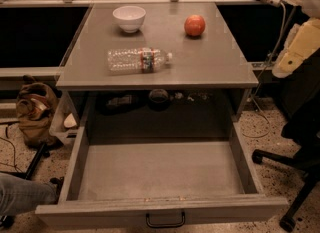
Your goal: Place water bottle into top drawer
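The gripper point(286, 65) is the pale cream-yellow part at the right edge of the frame, well above the table top and well apart from everything on it. It is wide open. It holds nothing that can be seen.

The flat grey table top point(220, 62) fills the upper centre of the frame. The clear ribbed plastic water bottle point(137, 60) lies on its side on it, left of centre. Its white cap points right and its red-and-green label band sits towards the cap end.

Towards the top of the frame, a white round bowl point(129, 18) stands above the bottle, and a red round fruit point(195, 25) stands to the bowl's right. Both are apart from the bottle.

The wide shallow grey top drawer point(160, 169) is pulled out in the lower half of the frame. Its black metal handle point(165, 221) sits at the centre of the front panel.

A brown bag point(34, 112) lies on the floor at left. A black chair base point(295, 177) stands at lower right.
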You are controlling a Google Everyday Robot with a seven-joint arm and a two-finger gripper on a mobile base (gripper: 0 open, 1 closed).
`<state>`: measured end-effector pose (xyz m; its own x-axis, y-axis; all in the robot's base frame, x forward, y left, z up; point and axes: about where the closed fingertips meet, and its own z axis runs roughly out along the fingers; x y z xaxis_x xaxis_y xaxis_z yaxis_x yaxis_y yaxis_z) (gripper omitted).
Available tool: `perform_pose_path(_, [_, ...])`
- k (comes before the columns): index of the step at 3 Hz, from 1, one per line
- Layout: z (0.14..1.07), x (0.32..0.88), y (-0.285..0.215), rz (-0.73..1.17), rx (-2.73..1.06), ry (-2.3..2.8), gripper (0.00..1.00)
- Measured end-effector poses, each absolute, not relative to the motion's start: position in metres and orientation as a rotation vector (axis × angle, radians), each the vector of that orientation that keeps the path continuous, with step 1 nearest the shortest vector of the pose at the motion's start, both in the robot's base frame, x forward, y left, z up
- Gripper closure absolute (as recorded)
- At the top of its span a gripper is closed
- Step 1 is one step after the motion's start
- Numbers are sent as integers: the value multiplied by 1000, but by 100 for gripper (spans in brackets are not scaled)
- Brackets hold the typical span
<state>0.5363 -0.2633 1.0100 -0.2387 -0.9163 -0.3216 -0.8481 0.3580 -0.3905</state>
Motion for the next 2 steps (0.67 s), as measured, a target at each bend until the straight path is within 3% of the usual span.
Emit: perform_pose_path(2, [1005, 555, -242, -153, -1555, 2080, 0])
